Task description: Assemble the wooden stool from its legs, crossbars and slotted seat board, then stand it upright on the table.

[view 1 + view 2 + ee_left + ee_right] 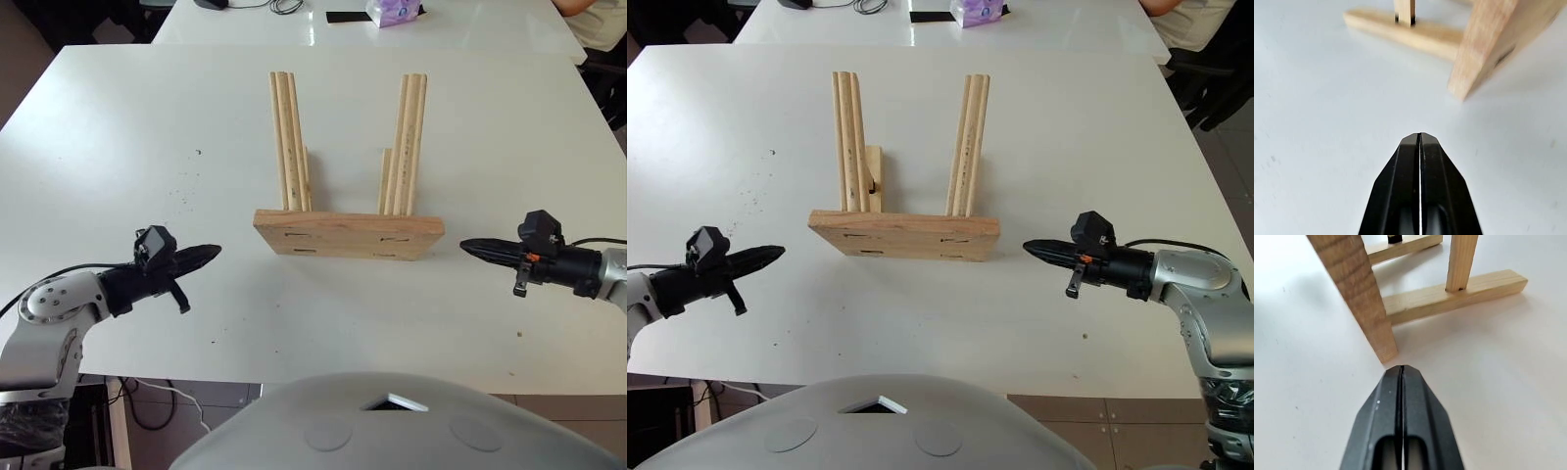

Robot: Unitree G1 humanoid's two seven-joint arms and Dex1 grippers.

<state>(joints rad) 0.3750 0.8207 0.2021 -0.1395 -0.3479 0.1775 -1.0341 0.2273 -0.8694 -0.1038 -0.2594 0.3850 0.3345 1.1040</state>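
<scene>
Both jaws, pinched together and empty, flank the sideways stool [348,234], crossbars [874,168] mostly hidden behind legs [290,137].

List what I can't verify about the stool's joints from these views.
Leg ends where they enter the seat board: head views, hidden by the board itself.
Crossbars: head views, mostly covered by the legs; wrist views, cut off at the picture's edge.
Slots on the board's near face: head views, too small to tell whether they are filled.
</scene>
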